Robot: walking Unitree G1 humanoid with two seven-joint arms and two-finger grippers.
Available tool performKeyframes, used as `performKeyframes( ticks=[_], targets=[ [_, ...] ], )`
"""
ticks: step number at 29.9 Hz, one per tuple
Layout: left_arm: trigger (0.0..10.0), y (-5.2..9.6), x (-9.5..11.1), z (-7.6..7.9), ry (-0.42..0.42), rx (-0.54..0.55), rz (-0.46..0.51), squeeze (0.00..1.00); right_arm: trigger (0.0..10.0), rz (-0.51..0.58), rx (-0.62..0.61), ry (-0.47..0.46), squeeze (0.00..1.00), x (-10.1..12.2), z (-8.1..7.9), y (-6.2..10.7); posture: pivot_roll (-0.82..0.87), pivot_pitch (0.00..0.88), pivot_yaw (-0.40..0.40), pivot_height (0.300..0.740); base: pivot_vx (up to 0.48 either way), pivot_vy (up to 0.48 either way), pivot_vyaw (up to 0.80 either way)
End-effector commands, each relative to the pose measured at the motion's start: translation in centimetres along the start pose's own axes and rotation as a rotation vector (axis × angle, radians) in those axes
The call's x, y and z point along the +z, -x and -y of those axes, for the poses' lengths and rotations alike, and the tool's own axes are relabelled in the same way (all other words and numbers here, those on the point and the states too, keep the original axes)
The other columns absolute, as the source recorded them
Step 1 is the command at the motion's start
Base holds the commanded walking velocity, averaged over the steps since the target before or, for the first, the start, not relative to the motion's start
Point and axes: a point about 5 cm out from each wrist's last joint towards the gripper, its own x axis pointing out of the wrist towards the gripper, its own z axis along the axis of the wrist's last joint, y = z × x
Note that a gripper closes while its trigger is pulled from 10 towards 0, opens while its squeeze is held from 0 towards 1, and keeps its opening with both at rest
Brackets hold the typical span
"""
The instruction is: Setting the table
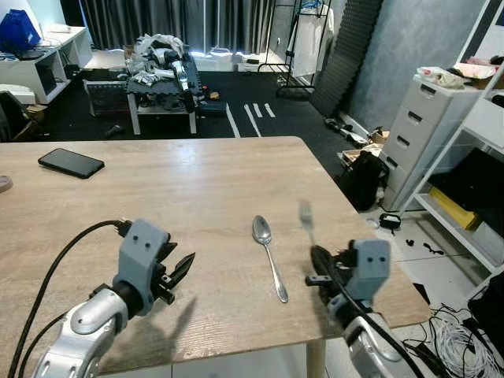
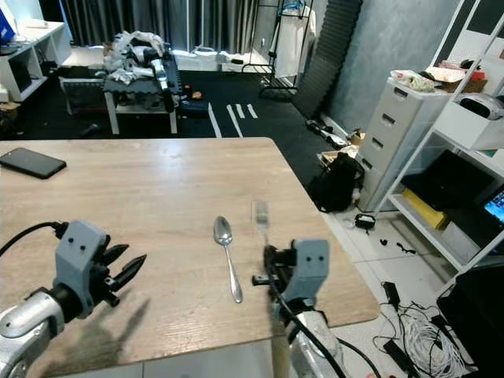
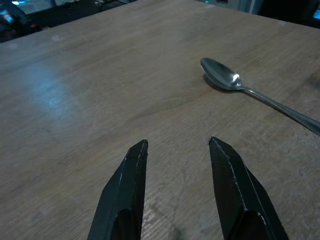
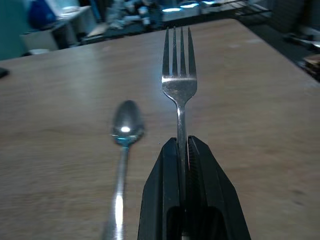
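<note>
Fork [image 4: 179, 90]: clamped by its handle between the closed fingers [image 4: 165, 190] of the right gripper [image 4: 183, 145], tines pointing forward and away from the robot. In the head views the fork is blurred, so whether it clears the wood or touches it cannot be settled; it appears raised above the counter [image 1: 197, 197] near the right-hand edge.

Spoon [image 1: 268, 252]: lying flat on the counter, bowl toward the far side, handle toward the robot. It rests just beside the held fork, on the fork's left, and the two run roughly parallel. They are apart, not touching.

Left gripper [image 3: 177, 150]: hovering over bare wood near the front edge, left of the spoon and well apart from it. Its two fingers [image 3: 125, 195] are spread with a plain gap between them and nothing in it.

Phone [image 1: 71, 163]: dark, face down or screen off, flat on the far left part of the counter, well away from both pieces of cutlery.

Beyond the right edge stands a white drawer unit [image 1: 421, 134] on the floor.
</note>
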Motion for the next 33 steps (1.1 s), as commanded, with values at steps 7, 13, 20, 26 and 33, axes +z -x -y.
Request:
performKeyframes(
  ticks=[7, 13, 20, 26, 33],
  targets=[
    [10.0, 0.7, -1.2, 0.1, 0.028, 0.097, -0.020, 0.00, 10.0, -0.015, -0.134, -0.027, 0.00, -1.0, 1.7, 0.8, 0.08, 0.109, 0.037, 0.740, 0.000, 0.000, 0.00],
    [10.0, 1.0, -1.4, -0.2, 0.024, 0.122, -0.016, 0.00, 10.0, -0.007, -0.152, -0.013, 0.00, -1.0, 2.3, 0.6, 0.07, 0.110, 0.036, 0.740, -0.060, 0.000, 0.00],
    [10.0, 1.0, -1.4, -0.1, 0.027, 0.133, -0.012, 0.00, 10.0, -0.010, -0.155, -0.011, 0.00, -1.2, 2.3, 0.5, 0.07, 0.110, 0.035, 0.740, -0.411, 0.000, 0.00],
    [10.0, 0.9, -1.4, -0.1, 0.028, 0.133, -0.011, 0.00, 10.0, -0.010, -0.156, -0.012, 0.00, -1.3, 2.2, 0.5, 0.07, 0.109, 0.039, 0.740, -0.423, 0.000, 0.00],
    [10.0, 0.7, -1.4, -0.1, 0.026, 0.131, -0.009, 0.00, 10.0, -0.008, -0.155, -0.015, 0.00, -1.4, 2.2, 0.4, 0.07, 0.107, 0.042, 0.740, -0.422, 0.000, 0.00]
  ],
)
